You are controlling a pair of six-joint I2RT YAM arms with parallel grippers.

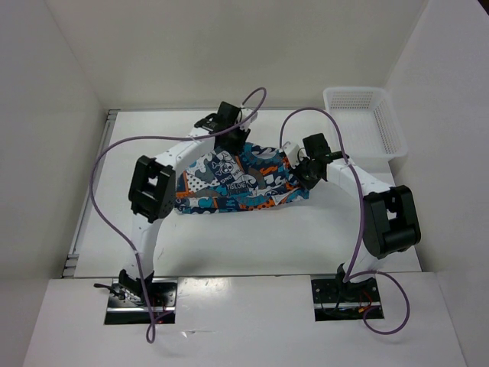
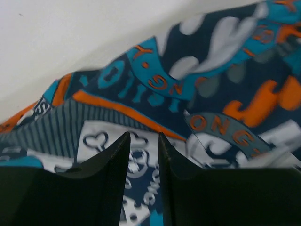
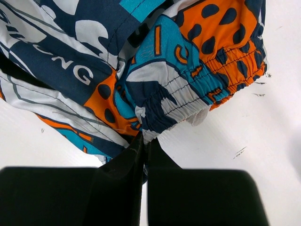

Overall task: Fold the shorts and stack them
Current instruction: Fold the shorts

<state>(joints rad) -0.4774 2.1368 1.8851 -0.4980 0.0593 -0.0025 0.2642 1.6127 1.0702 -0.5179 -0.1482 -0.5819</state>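
Note:
The shorts (image 1: 237,183), in a teal, orange, white and black patchwork print, lie bunched in the middle of the white table (image 1: 252,237). My left gripper (image 1: 231,145) is moving in the air above their far part. In the left wrist view its fingers (image 2: 143,134) stand a narrow gap apart over flat printed fabric (image 2: 211,84), with nothing pinched between them. My right gripper (image 1: 300,174) sits at the shorts' right end. In the right wrist view it (image 3: 145,137) is shut on the gathered elastic waistband edge (image 3: 155,108), and the cloth puckers at the fingertips.
A white plastic mesh basket (image 1: 363,118) stands at the back right corner of the table. White walls close in the table on the left, back and right. Purple cables loop above both arms.

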